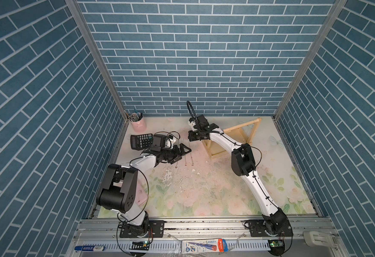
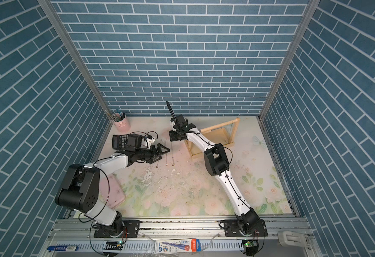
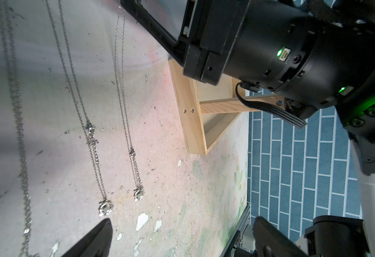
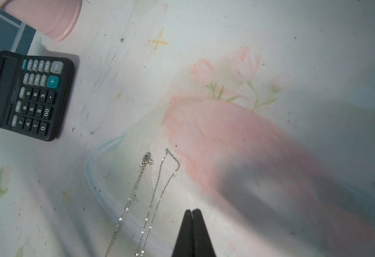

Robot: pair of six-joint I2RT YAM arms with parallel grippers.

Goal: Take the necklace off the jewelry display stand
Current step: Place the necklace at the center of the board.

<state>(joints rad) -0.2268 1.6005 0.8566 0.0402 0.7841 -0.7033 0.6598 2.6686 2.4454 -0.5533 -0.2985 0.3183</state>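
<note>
Near a necklace (image 4: 146, 158), calculator (image 4: 27, 95), keys MRC, M+, 00

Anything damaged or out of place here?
The floral table mat is damaged: white flaked patches and crumbs mid-table, where the print has peeled, near the pendants of the three thin silver chain necklaces lying flat. Nothing else stands out.

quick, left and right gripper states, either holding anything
left gripper: open, holding nothing.
right gripper: shut, nothing held.
</note>
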